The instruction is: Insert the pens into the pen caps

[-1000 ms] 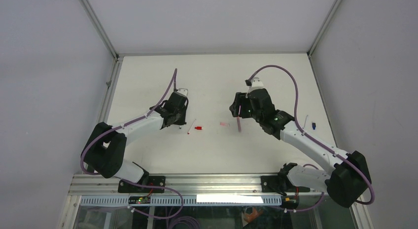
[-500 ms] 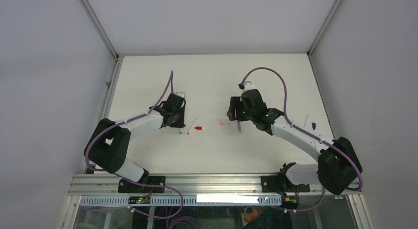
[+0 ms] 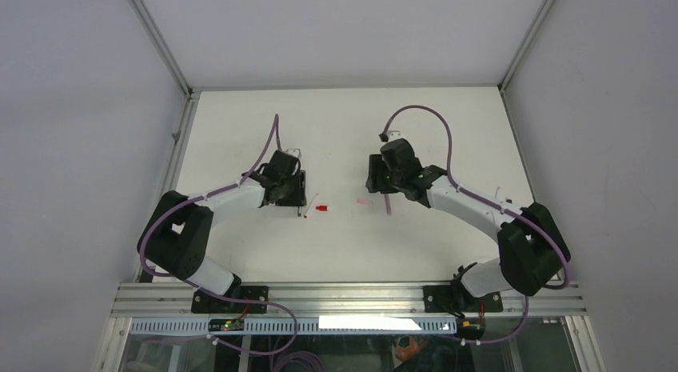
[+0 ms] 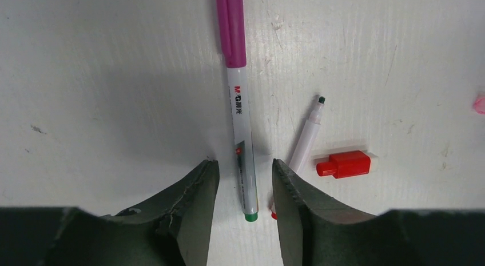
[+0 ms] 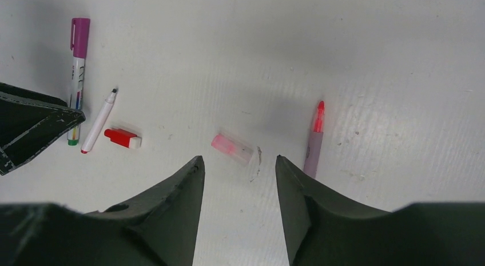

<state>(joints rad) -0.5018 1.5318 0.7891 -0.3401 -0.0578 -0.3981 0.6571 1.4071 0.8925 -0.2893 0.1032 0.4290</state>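
Note:
My left gripper (image 4: 241, 163) is open, low over the table, its jaws either side of a white pen with a magenta cap (image 4: 239, 106) and green end. An uncapped white pen (image 4: 306, 137) lies just right of its right finger, beside a red cap (image 4: 345, 164). My right gripper (image 5: 238, 158) is open and empty. A pale pink cap (image 5: 231, 148) lies just ahead of its jaws. A mauve pen with a red tip (image 5: 313, 146) lies by its right finger. In the top view the red cap (image 3: 322, 206) and pink cap (image 3: 364, 202) lie between my left gripper (image 3: 297, 206) and right gripper (image 3: 376, 188).
A dark blue cap (image 3: 508, 203) and a thin white pen (image 3: 497, 198) lie at the table's right side, next to the right forearm. Metal frame rails run along the table's left, right and near edges.
My left gripper has shifted slightly toward the pens and come down over the magenta-capped one. My right wrist has moved a little left and back, and its elbow has swung inward.

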